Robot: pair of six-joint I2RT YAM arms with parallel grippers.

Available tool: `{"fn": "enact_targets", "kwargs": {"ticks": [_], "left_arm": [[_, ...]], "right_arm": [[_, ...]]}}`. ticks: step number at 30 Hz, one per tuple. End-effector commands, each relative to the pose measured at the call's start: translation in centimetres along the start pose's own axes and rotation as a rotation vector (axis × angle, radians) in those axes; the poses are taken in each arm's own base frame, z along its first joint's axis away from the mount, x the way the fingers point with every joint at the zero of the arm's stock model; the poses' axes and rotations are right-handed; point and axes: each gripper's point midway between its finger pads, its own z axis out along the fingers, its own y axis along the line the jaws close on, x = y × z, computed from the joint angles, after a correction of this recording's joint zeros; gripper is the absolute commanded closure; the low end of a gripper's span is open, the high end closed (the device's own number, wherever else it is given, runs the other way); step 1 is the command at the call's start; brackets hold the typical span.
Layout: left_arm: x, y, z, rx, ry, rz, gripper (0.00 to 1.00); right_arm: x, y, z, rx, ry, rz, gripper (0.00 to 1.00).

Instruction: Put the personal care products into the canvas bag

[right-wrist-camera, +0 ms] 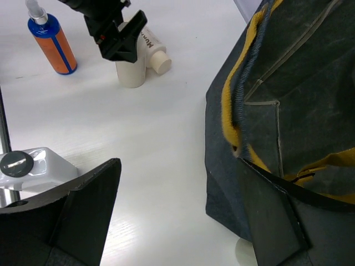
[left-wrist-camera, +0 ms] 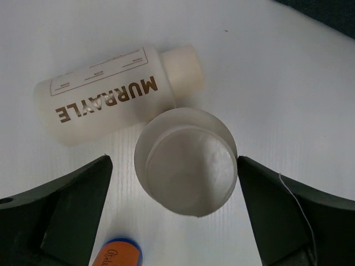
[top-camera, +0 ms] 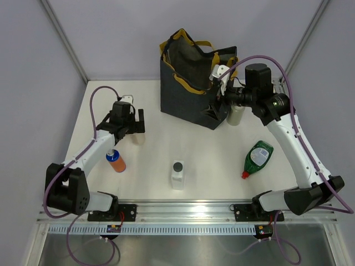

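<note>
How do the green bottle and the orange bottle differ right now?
The green bottle lies on its side; the orange bottle stands upright. The green one is broad and tapers to a red cap; the orange one is a slim cylinder with a blue top. The green one sits on the right of the table, the orange one on its left. Both are outside the bag, unheld.

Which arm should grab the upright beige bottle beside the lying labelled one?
Left: the left gripper hangs open right over the upright beige bottle; the right gripper is open beside the canvas bag.
</note>
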Motion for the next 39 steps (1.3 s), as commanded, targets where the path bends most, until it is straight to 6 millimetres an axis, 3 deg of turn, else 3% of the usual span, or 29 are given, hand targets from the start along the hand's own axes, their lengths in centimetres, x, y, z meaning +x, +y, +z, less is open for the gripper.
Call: {"fn": "enact_targets", "kwargs": {"ticks": [1,8,11,15,16,18,19,21,24,30,33,39], "left_arm": [[-3.6,-0.7,0.7,0.002,-0.093,-0.014,0.01],[-3.1,-1.3,3.5,0.009,-0.071,-0.005,0.02],[-3.1,-0.6,4.4,-0.037,-0.077,-0.005,0.09],[-3.2,-0.5,5.4,-0.046,-0.085,0.005,0.33],[-3.3,-0.7,5.5,-0.035,-0.087,0.011,0.49],[-4.0,-1.0,5.4,-0.016,-0.101,0.016,0.64],[-4.4,-1.4,5.1,0.008,-0.111,0.018,0.79],[-5.2,-1.9,4.4,0.035,-0.139,0.017,0.88],[-7.3,-3.1,1.7,0.117,-0.212,0.009,1.00],[-12.3,-6.8,-6.0,0.358,-0.370,-0.010,1.00],[-13.5,-7.8,-8.5,0.429,-0.392,-0.033,1.00],[-19.9,-9.9,-17.5,0.598,-0.579,-0.096,1.00]], "right_arm": [[-0.7,0.3,-0.1,0.002,-0.064,0.014,0.08],[-0.1,1.3,-0.1,-0.028,-0.085,0.047,0.08],[-0.9,1.7,-0.7,-0.032,-0.101,0.037,0.08],[-1.5,1.9,-1.3,-0.039,-0.113,0.039,0.08],[-1.6,2.0,-1.4,-0.040,-0.115,0.039,0.08],[-1.7,2.2,-1.6,-0.047,-0.120,0.043,0.08],[-1.7,2.2,-1.7,-0.045,-0.120,0.043,0.08],[-1.6,2.3,-1.9,-0.045,-0.120,0.047,0.08],[-1.4,2.3,-2.0,-0.042,-0.118,0.051,0.08],[-1.3,1.6,-2.3,-0.018,-0.120,0.086,0.08],[-1.4,0.9,-2.6,0.004,-0.129,0.108,0.08],[-1.6,-0.8,-4.0,0.056,-0.147,0.153,0.08]]}}
